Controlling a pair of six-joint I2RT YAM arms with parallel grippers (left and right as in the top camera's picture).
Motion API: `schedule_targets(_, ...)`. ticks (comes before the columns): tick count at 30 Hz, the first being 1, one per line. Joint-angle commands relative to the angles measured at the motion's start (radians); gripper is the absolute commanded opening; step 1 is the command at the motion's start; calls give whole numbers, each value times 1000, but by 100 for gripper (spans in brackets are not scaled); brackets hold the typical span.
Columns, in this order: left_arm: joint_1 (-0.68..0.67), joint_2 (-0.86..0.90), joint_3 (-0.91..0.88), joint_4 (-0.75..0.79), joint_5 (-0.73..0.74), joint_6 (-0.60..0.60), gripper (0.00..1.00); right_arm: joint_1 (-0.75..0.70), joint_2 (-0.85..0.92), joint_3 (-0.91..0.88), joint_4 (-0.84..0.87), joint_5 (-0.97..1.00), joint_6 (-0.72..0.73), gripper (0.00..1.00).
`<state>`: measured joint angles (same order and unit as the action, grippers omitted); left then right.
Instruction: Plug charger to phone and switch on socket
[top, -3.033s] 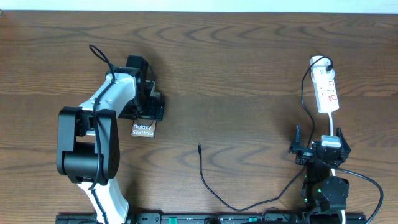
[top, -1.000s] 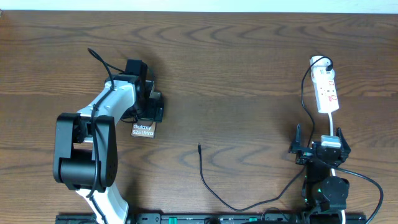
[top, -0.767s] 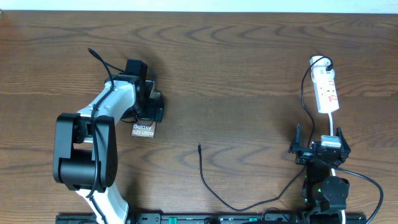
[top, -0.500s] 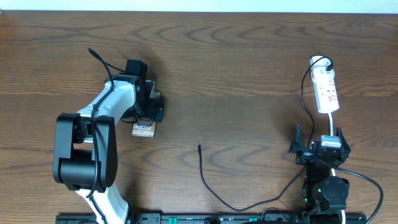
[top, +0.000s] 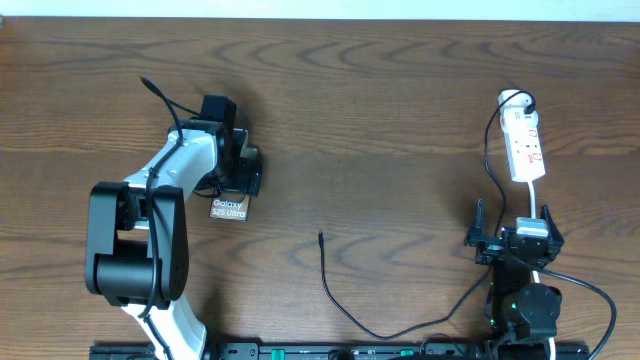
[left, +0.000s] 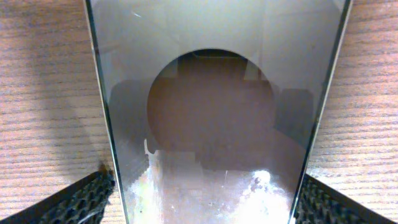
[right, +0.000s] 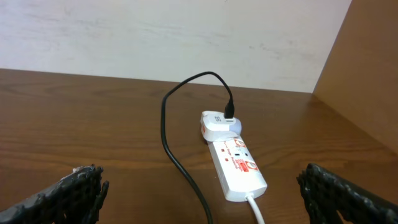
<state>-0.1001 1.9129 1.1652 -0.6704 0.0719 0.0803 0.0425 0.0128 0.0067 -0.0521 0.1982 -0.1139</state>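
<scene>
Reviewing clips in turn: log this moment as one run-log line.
left gripper: straddles phone, grip unclear | right gripper: open, facing socket | charger: tip loose, not in phone

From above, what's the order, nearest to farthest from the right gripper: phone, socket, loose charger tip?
From the right gripper, in the overhead view:
1. socket, straight beyond it on the right side.
2. charger tip, mid-table, off to its left.
3. phone, far left side.

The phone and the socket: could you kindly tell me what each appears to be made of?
The phone: likely glossy glass in front, since it mirrors its surroundings. The socket: probably smooth white moulded plastic, faintly shiny, with red marks on its face.
</scene>
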Motion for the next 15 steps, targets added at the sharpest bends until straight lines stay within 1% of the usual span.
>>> schedule_targets(1, 3, 61, -49, 3, 17, 13, 88, 4, -3, -1, -4, 2, -7, 99)
schedule_targets(15, 3, 61, -49, 3, 17, 13, 85, 4, -3, -1, -4, 2, -7, 99)
